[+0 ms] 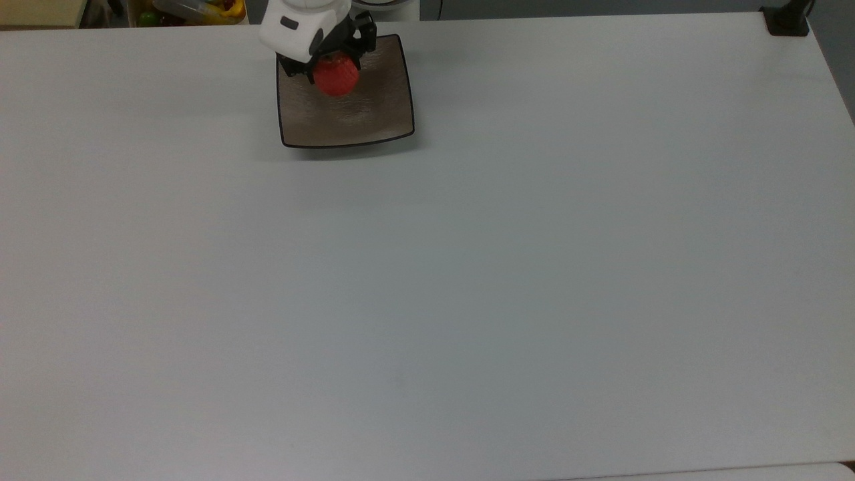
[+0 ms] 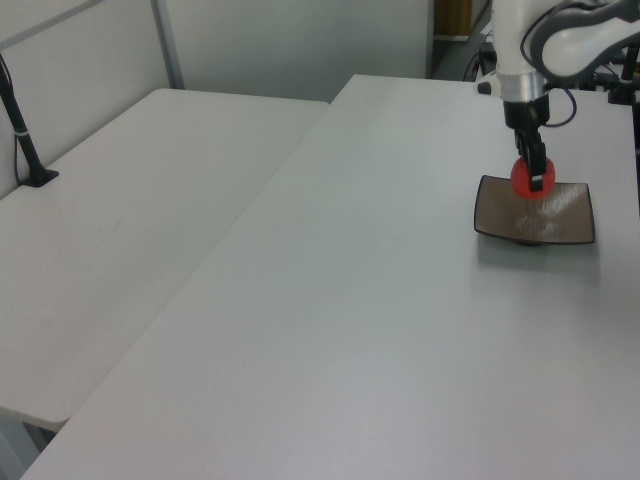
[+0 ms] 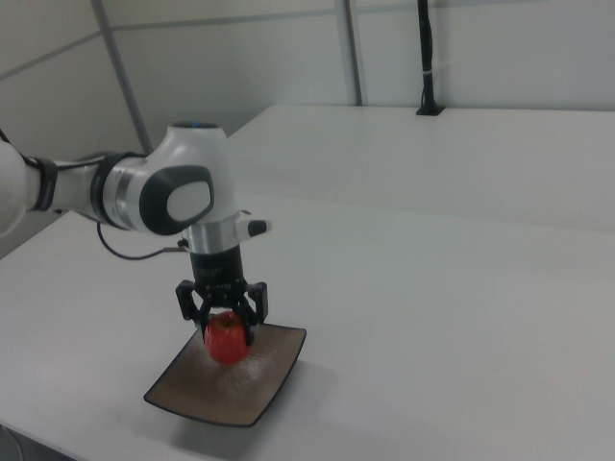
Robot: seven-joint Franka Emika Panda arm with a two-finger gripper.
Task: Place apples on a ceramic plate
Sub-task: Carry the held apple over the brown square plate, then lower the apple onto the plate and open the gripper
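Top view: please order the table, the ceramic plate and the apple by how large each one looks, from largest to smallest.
1. table
2. ceramic plate
3. apple, held above the plate in the gripper, so slightly nearer the camera, yet clearly smallest.

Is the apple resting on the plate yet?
No. In the right view the apple, gripped in the jaws, sits low over the plate, still held clear of it.
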